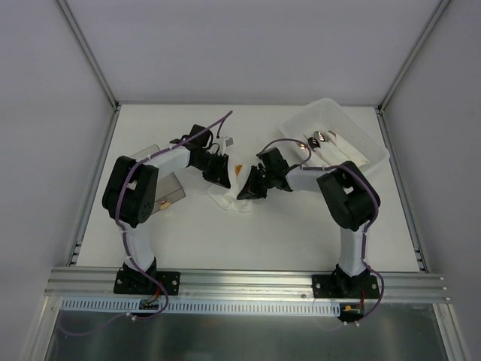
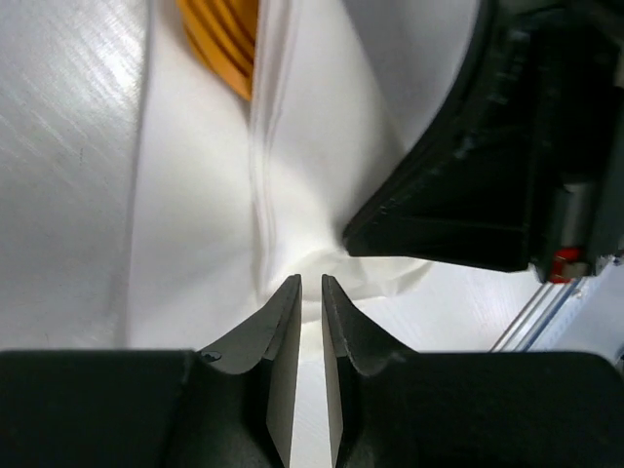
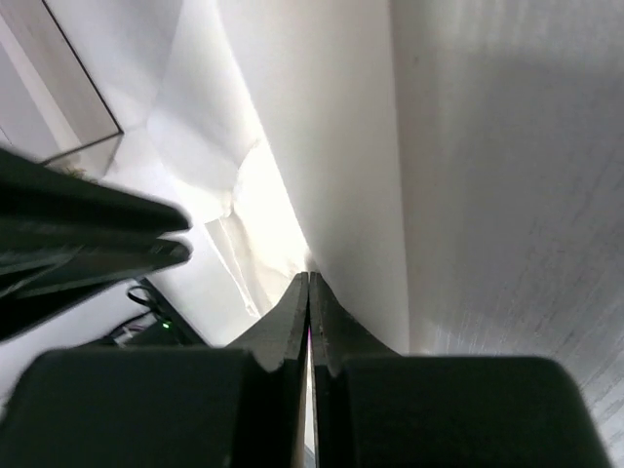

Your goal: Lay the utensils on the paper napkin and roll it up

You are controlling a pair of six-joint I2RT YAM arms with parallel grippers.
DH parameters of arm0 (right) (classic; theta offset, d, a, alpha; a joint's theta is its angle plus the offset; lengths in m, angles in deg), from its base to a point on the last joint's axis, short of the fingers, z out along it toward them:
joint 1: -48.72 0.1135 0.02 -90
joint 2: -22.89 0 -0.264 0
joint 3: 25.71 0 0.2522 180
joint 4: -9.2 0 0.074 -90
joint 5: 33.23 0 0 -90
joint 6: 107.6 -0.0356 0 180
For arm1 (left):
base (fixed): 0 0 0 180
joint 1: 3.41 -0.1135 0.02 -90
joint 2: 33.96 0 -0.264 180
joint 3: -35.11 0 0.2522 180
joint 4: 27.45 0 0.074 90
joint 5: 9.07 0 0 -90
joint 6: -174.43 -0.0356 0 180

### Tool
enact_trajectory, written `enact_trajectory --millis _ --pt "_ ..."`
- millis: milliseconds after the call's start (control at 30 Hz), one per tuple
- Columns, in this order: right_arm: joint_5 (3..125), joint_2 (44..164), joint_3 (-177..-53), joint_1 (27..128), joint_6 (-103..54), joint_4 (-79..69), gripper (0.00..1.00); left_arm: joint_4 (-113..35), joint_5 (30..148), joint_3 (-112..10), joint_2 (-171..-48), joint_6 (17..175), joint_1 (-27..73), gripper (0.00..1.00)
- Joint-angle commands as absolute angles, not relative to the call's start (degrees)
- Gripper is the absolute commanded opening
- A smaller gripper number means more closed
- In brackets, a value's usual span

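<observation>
state: the paper napkin (image 2: 322, 136) lies crumpled at mid-table, between the two arms, bunched rather than flat. the orange utensils (image 2: 222, 39) sit stacked in a fold of it, partly covered by paper, at the top of the left wrist view. the right claw (image 3: 309, 276) is closed tight. a fold of napkin runs straight into its tips, so i read it as pinching the paper. the left claw (image 2: 310, 283) has its jaws a thin slit apart, with the tips at the puckered edge of the napkin, just beside the right claw. you cannot tell whether any paper sits between them.

risks from here:
- tear. the sheet is thin and the creases all converge on the pinch. if you pull with the right claw while the left one catches the same edge, the paper likely rips there.
- utensils escape. they are smooth sticks in an open-ended fold. lift or tilt the napkin and they can slide out onto the table (image 2: 58, 156).
- wad, not roll. if you roll a bunched sheet, the layers pack unevenly and the bundle probably springs open on release.
- empty grasp. if you close the left claw where it stands, it may take one layer or none.
- claw contact. the two claws are nearly touching, so a small sideways correction can knock one into the other and drag the paper.

the translucent tray (image 1: 361, 147) and the smoky clear box (image 1: 169, 192) stand well apart, so i expect no trouble from them.
</observation>
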State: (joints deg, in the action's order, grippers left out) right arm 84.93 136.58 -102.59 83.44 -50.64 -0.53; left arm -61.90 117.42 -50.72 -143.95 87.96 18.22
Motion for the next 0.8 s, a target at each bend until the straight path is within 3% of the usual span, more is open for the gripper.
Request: enact_trajectory --millis 0,367,700,767 --pt "79.18 137.67 -99.86 83.0 -58.71 -1.41 0.0 -62.31 121.01 -50.29 -139.34 89.17 17.86 0.15" --pt "77.17 141.54 -100.91 83.44 -70.07 -0.25 0.0 -60.64 121.81 -45.97 -140.65 95.33 20.41 0.15" --pt "77.07 136.54 -100.82 82.57 -66.31 -1.13 0.0 -64.5 113.72 -51.33 -150.58 95.6 19.71 0.13" --pt "78.12 134.44 -102.04 81.95 -63.84 -1.57 0.04 -67.22 111.88 -53.0 -152.52 94.46 18.66 0.11"
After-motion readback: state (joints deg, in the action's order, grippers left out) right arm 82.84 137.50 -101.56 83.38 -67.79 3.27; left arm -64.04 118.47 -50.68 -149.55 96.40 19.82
